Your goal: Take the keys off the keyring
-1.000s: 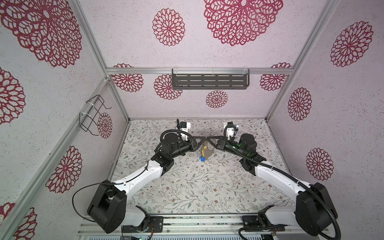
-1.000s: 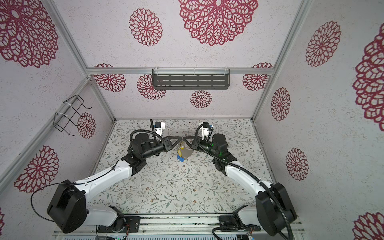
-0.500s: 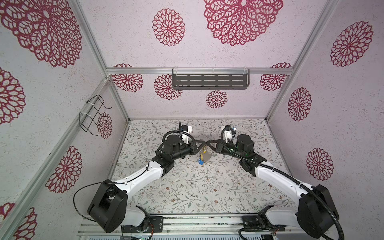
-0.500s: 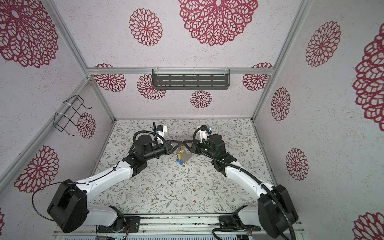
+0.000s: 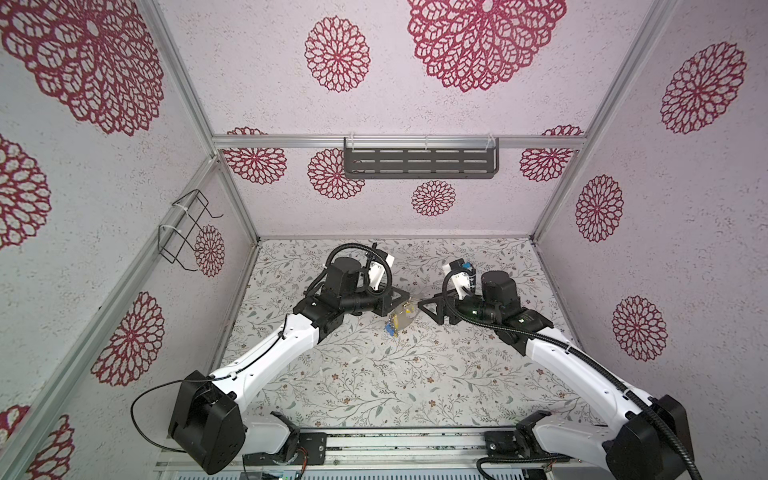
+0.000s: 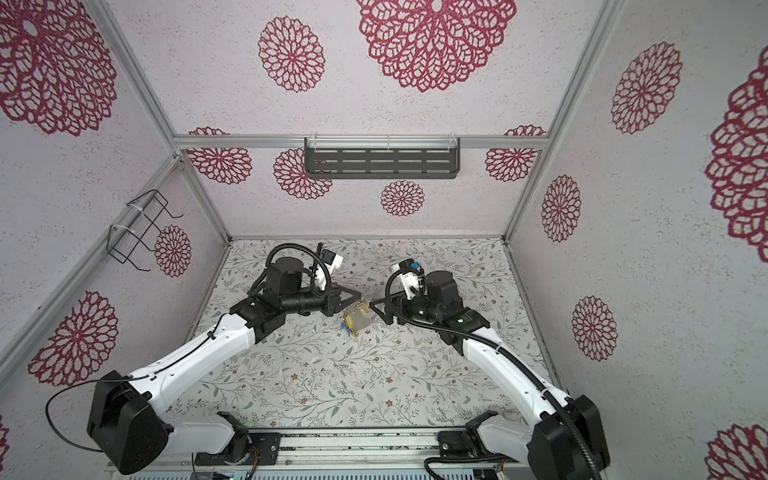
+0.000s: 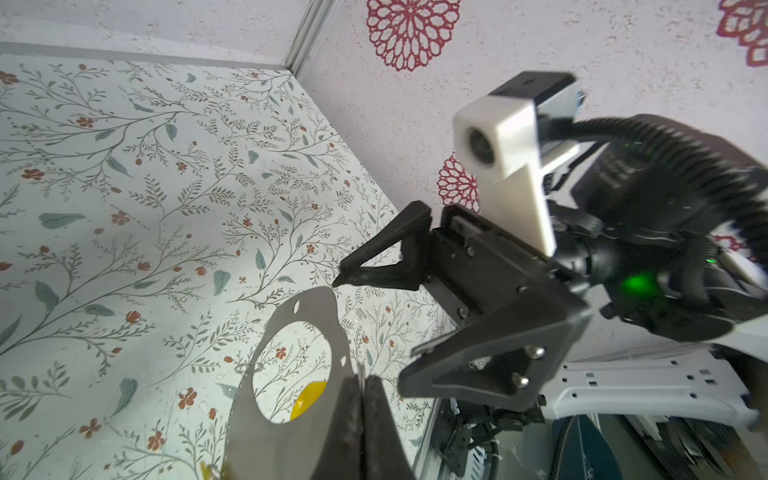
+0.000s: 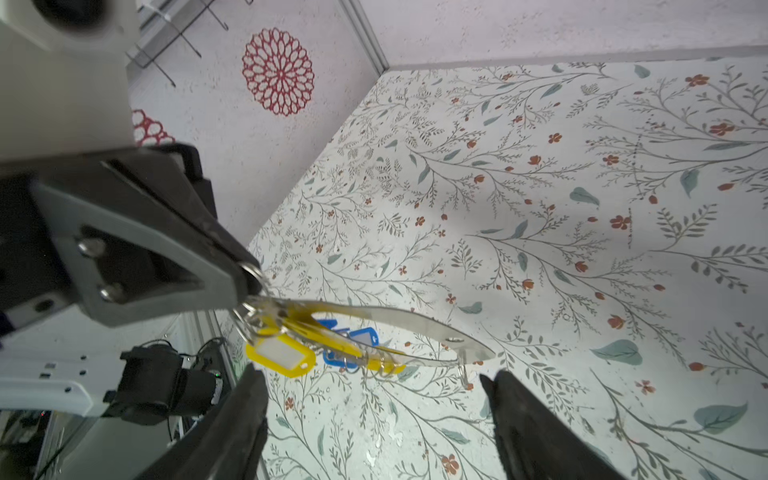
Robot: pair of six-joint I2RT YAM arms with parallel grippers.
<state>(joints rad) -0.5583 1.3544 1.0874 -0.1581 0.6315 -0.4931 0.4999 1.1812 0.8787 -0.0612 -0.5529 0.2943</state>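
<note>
My left gripper (image 5: 408,297) is shut on the edge of the keyring (image 7: 291,320), a flat grey metal band with a big round hole, held above the floral table. Yellow and blue keys (image 8: 291,353) hang in a bunch under the band on small silver rings. Both top views show the bunch (image 5: 394,326) (image 6: 353,324) just below the left gripper's (image 6: 359,296) tip. My right gripper (image 8: 374,399) stands open a short way right of the keyring (image 8: 399,318), its fingers (image 8: 523,419) holding nothing. The left wrist view shows it (image 7: 374,320) beside the band.
A black wire basket (image 5: 185,232) hangs on the left wall. A dark slotted shelf (image 5: 419,162) is fixed to the back wall. The arms' base rail (image 5: 395,442) runs along the table's front edge.
My right gripper, shut close by the left gripper's tip a second ago, has opened wide and drawn back to the right. The left gripper still holds the keyring.
</note>
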